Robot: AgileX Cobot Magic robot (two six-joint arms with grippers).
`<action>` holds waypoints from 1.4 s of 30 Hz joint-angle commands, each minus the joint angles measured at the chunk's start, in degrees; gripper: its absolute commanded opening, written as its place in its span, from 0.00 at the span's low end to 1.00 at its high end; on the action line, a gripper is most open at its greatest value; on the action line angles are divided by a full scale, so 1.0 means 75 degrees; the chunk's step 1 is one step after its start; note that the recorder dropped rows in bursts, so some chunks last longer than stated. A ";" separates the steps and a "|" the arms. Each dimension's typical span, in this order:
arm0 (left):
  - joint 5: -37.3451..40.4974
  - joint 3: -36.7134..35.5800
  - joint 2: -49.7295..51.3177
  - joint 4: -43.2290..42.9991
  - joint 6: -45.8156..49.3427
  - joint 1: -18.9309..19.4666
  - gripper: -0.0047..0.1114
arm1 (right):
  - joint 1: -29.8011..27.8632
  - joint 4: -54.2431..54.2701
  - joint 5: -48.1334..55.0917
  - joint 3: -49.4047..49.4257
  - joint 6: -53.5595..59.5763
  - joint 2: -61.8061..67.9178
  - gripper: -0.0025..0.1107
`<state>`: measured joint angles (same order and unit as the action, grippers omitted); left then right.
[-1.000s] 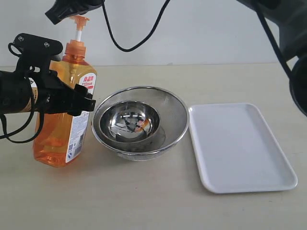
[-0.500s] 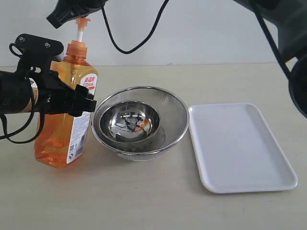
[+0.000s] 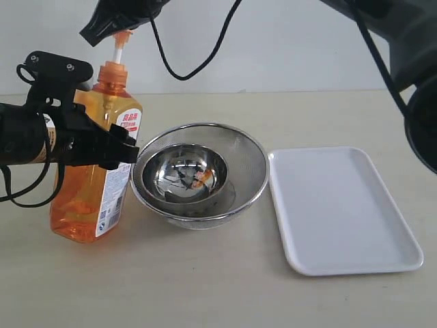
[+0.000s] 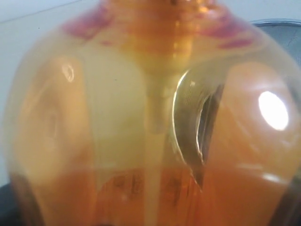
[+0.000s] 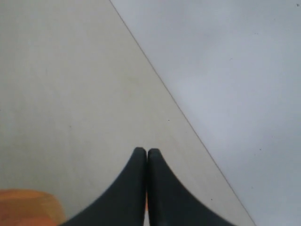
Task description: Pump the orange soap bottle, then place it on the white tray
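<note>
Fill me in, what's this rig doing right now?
The left pincer grips the orange soap bottle around its body, beside the nested steel bowls. The right pincer, jaws shut, is right above the pump head, whose white stem is extended. The bottle is not yet on the white tray, which lies on the far side of the bowls.

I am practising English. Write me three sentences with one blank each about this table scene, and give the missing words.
The left claw grips the ___ soap bottle.
A small steel bowl sits ___ the larger mesh bowl.
In the exterior view, the white tray lies to the ___ of the bowls.
Missing words: orange; inside; right.
</note>
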<state>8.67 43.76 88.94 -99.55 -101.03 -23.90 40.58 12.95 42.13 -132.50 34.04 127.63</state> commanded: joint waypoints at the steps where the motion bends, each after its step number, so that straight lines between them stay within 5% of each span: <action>1: 0.0257 0.0106 -0.0158 -0.0052 0.0171 -0.0013 0.08 | -0.0014 -0.0295 0.0325 -0.0019 -0.0170 0.0031 0.02; 27: 0.0462 0.0106 -0.0158 -0.0052 0.0221 -0.0013 0.08 | -0.0118 -0.0531 0.0390 -0.0019 -0.0233 -0.0582 0.02; 42: 0.2135 -0.0439 -0.0175 -0.0052 -0.0665 -0.0013 0.08 | -0.0104 -0.0371 0.0603 -0.0019 -0.0212 -0.0786 0.02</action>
<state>20.37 41.55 88.94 -99.35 -102.60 -23.90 39.96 9.42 46.10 -132.50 32.29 122.83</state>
